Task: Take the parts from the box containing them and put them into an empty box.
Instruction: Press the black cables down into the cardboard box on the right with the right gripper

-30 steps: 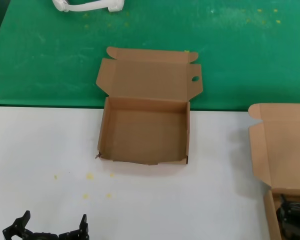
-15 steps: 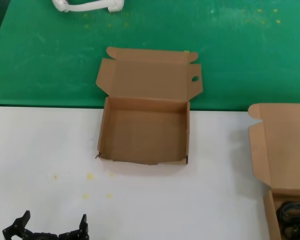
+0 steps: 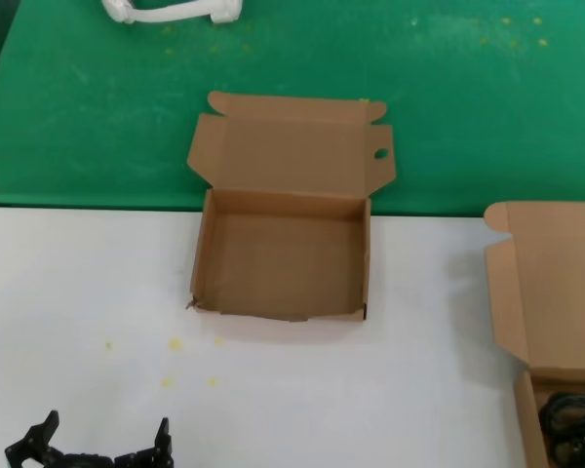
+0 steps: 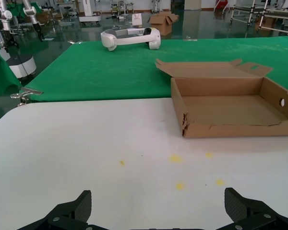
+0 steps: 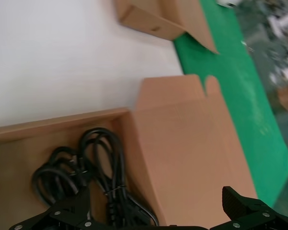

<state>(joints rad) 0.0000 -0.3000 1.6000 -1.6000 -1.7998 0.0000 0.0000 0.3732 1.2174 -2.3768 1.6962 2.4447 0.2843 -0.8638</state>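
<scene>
Two cardboard boxes sit open on a white surface [image 3: 68, 283], one bare inside and one holding black cable.

Nearest, the left claw [image 3: 102, 444] hangs low at the near left with fingers spread wide, gripping nothing. At the near right edge, the right claw [image 5: 158, 211] is also spread, poised to the right of the cable bundles [image 5: 86, 177] lying coiled in the box containing them [image 3: 546, 292], its lid laid back. Farther off, mid-surface, the empty box [image 3: 283, 253] stands with a torn near-left corner and a round hole in its right lid flap. Beyond, a white headset [image 4: 130, 37] rests on green cloth [image 3: 468, 88].
</scene>
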